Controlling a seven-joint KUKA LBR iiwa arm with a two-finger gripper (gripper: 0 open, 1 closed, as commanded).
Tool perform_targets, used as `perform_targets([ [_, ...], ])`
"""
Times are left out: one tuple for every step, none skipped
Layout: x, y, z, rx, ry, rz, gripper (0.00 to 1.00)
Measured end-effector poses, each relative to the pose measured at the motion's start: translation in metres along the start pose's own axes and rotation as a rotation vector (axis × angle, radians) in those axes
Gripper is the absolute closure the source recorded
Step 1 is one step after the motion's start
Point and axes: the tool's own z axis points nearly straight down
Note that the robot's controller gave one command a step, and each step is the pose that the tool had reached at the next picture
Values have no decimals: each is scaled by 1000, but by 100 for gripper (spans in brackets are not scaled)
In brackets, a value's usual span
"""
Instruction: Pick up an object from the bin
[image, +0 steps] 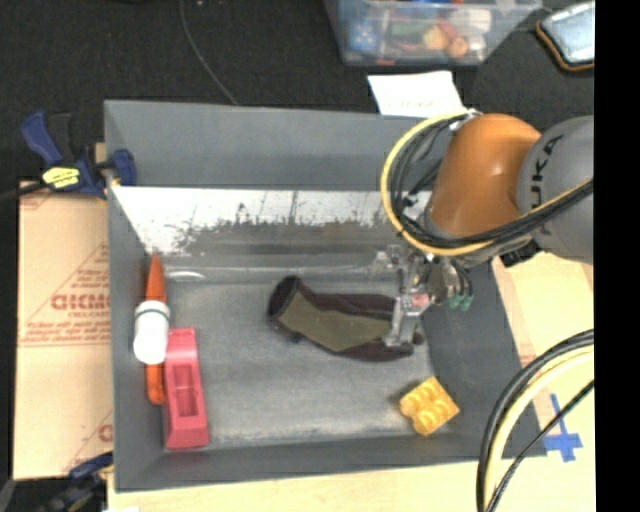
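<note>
My gripper (404, 330) hangs below the orange wrist cover, right of the bin's middle. It is down at the right end of an olive-green piece of cloth with a dark brown edge (330, 322), which lies flat across the middle of the bin floor. A yellow studded toy brick (429, 406) lies in front of the gripper near the bin's front right corner, apart from the cloth.
A pink oblong block (184, 388) lies along the bin's left wall near the front. Beside it is an orange marker with a white cap (152, 330). Cables loop round the wrist above the bin's right side.
</note>
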Motion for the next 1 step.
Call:
perform_targets([
  [-2,1,-5,1,-8,-3,0],
])
